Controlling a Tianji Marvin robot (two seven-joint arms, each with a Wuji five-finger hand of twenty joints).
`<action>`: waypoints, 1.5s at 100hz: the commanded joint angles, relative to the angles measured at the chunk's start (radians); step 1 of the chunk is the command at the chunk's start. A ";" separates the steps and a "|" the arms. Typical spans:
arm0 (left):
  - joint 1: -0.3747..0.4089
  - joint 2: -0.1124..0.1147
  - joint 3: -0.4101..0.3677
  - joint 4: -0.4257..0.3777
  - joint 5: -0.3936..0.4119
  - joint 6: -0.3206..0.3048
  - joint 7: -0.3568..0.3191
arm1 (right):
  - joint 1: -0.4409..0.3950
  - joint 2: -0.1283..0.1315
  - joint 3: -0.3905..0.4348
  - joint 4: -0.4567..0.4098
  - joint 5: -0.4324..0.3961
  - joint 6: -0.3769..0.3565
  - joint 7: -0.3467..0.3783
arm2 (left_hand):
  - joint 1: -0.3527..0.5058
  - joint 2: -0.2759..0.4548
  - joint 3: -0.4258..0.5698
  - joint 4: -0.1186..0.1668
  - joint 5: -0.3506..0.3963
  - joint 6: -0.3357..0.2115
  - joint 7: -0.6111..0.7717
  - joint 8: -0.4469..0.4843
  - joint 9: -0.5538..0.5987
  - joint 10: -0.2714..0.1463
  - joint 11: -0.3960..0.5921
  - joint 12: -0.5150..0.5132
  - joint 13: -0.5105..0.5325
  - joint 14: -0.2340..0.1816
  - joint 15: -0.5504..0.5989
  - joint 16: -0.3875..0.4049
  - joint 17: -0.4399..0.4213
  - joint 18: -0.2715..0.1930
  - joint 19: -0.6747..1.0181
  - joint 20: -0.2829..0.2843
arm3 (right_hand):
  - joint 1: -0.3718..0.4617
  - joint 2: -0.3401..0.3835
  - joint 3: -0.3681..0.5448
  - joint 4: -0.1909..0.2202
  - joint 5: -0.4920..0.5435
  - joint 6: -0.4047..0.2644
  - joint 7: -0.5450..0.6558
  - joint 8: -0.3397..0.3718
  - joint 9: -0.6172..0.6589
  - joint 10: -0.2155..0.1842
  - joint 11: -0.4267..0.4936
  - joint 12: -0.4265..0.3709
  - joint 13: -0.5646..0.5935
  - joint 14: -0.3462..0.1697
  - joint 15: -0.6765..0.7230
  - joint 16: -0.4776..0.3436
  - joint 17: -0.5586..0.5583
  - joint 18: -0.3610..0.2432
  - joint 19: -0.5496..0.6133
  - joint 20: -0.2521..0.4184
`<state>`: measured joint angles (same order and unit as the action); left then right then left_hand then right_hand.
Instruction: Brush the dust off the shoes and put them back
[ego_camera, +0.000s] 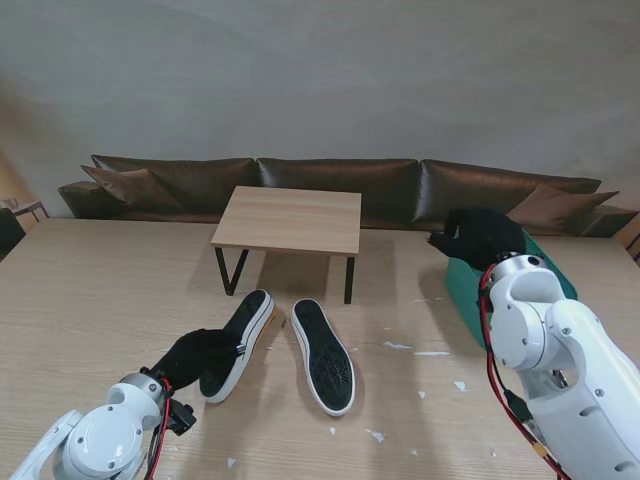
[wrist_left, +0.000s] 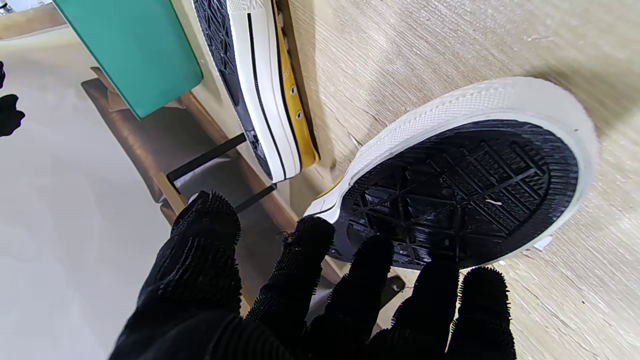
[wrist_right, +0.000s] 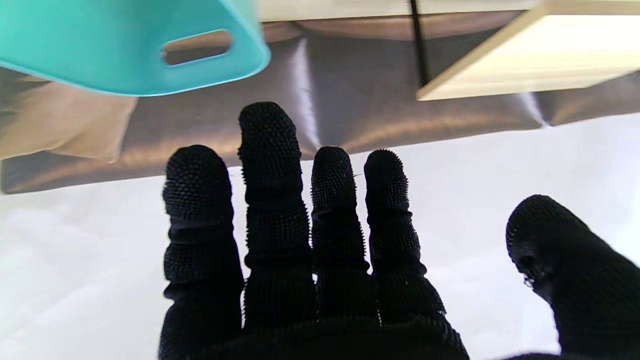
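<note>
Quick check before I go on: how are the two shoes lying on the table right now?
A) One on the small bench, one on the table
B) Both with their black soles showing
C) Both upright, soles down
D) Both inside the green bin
B: the stand view shows the left shoe tipped on its side by the left hand and the right shoe sole up, both black soles showing.
</note>
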<state>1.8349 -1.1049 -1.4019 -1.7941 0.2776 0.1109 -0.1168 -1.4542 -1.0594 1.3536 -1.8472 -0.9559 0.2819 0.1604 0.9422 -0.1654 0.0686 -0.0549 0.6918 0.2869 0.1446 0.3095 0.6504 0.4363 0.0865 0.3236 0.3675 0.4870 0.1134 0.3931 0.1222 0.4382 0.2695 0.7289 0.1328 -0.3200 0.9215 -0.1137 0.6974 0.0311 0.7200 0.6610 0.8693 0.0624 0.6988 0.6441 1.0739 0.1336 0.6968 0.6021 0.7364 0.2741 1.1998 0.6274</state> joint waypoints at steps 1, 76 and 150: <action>0.004 -0.001 0.001 -0.008 0.002 -0.005 -0.025 | -0.038 -0.016 -0.022 -0.025 0.000 -0.016 -0.014 | 0.027 0.036 -0.025 0.031 0.002 0.002 -0.008 0.003 -0.007 -0.009 0.003 0.007 0.016 -0.013 0.012 0.008 -0.004 -0.028 -0.028 0.020 | -0.027 -0.013 -0.008 0.023 -0.035 -0.012 -0.013 -0.009 -0.039 0.022 -0.008 -0.023 -0.026 0.016 -0.021 -0.015 -0.211 0.032 -0.029 -0.007; -0.029 0.012 -0.006 -0.038 0.026 0.014 -0.084 | -0.174 -0.077 -0.214 0.059 0.238 -0.149 -0.347 | 0.027 0.034 -0.023 0.031 -0.002 0.000 -0.009 0.001 -0.005 -0.011 0.003 0.008 0.018 -0.015 0.015 0.009 0.000 -0.024 -0.027 0.020 | -0.009 -0.024 -0.007 0.022 -0.011 -0.031 -0.051 -0.014 -0.065 0.030 -0.030 -0.048 -0.085 0.039 -0.065 -0.028 -0.264 0.050 -0.066 -0.001; -0.052 0.025 -0.055 -0.073 0.103 0.064 -0.131 | -0.177 -0.092 -0.249 0.100 0.299 -0.176 -0.394 | 0.020 0.019 -0.027 0.029 -0.012 -0.004 -0.012 -0.001 -0.001 -0.009 0.004 0.009 0.038 -0.005 0.028 0.014 0.020 -0.020 -0.018 0.024 | -0.004 -0.032 0.006 0.019 0.007 -0.021 -0.056 -0.011 -0.050 0.043 -0.029 -0.050 -0.076 0.047 -0.056 -0.026 -0.262 0.057 -0.064 0.011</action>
<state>1.7926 -1.0824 -1.4524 -1.8678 0.3708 0.1570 -0.2292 -1.6234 -1.1435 1.1132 -1.7534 -0.6600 0.1125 -0.2431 0.9505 -0.1654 0.0686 -0.0549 0.6911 0.2869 0.1438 0.3095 0.6504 0.4363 0.0865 0.3236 0.3904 0.4844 0.1205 0.3943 0.1355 0.4382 0.2695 0.7299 0.1336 -0.3200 0.9262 -0.1137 0.6994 0.0092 0.6783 0.6507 0.8345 0.0866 0.6644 0.6088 1.0089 0.1718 0.6275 0.5746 0.7310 0.3020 1.1469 0.6275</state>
